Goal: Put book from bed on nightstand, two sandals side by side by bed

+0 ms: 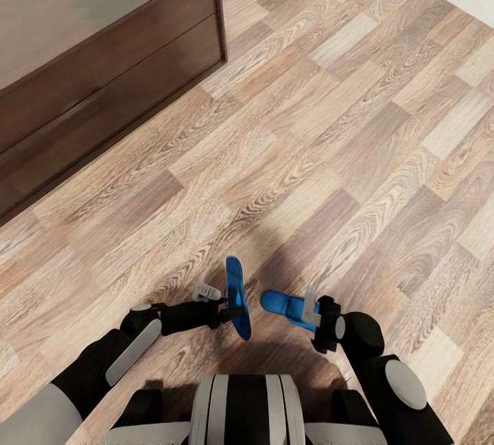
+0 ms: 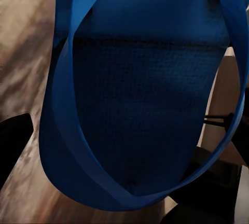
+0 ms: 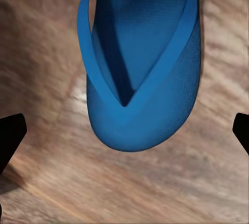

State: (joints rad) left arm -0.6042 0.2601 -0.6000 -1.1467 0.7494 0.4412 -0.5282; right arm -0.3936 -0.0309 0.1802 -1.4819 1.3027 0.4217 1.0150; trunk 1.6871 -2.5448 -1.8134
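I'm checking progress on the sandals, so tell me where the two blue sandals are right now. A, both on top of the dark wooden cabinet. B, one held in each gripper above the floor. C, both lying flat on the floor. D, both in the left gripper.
B: the left gripper holds one blue sandal and the right gripper holds the other blue sandal, both above the wood-plank floor.

Sandals [image 1: 237, 287] side by side (apart) above floor [image 1: 329, 123]; cabinet [image 1: 103, 54] far-left.
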